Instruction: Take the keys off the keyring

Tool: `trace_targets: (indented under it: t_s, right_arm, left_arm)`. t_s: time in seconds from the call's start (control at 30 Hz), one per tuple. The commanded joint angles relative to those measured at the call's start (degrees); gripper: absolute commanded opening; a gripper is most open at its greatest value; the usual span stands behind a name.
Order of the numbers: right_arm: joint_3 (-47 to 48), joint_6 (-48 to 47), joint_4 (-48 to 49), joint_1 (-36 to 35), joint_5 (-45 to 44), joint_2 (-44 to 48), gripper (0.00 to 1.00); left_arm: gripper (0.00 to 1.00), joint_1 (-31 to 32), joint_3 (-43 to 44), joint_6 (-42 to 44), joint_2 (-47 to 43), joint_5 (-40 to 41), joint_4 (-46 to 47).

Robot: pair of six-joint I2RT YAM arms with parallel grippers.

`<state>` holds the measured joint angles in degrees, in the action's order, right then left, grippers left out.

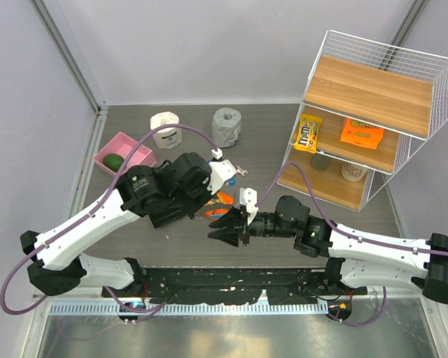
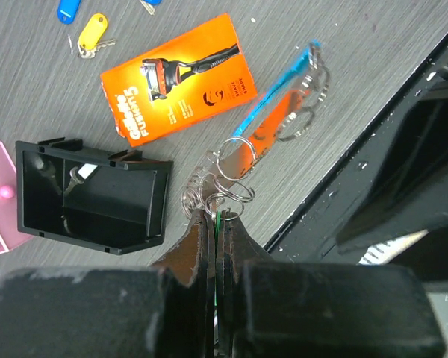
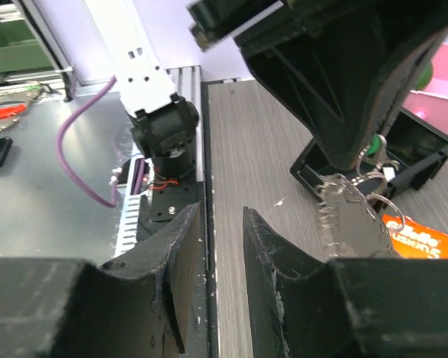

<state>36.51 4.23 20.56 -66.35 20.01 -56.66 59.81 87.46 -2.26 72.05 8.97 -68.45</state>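
Pinching the keys [image 3: 351, 220], the left hand [image 2: 218, 221] is clamped shut while the right hand [image 3: 220, 224] stands open.

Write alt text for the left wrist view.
The left end effector, shut, pinches the metal keys, which are joined to the light-blue keyring. An orange razor box and an open black box lie beyond on the grey table.

Around my left gripper [image 2: 216, 224] I had little room: the black box [image 2: 97, 198] sat just beside it, the orange razor pack [image 2: 179, 78] beyond, the keys [image 2: 299, 112] ahead. My right gripper [image 3: 213, 246] faced a bare strip of table [image 3: 257, 149], with the left one crowding its far side.
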Motion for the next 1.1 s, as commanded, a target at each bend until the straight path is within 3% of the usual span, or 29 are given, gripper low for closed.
trace_targets:
  t_s: [0.0,0.17,0.3,0.7,1.07]
  right_arm:
    - [2.33,-3.87,0.89,-0.36,-6.19,-1.34,0.35]
    - [1.11,-6.69,2.63,-0.36,-14.90,-2.57,0.34]
    - [0.40,-9.67,5.63,-0.27,-16.66,-3.27,0.34]
    - [0.67,-12.67,8.62,-0.36,-15.62,-4.59,0.34]
    - [0.84,-13.55,9.50,-0.71,-13.77,-4.77,0.25]
  left_arm:
    - [0.00,-0.13,3.07,-1.34,-0.86,-1.15,0.15]
    - [0.00,-0.22,2.80,-1.43,-1.39,-3.17,0.24]
    - [0.00,-0.22,2.45,-1.43,-1.91,-4.66,0.24]
    - [0.00,-0.13,1.49,-1.78,-3.23,-7.83,0.77]
    - [0.00,-0.22,0.96,-2.40,-2.79,-10.82,1.12]
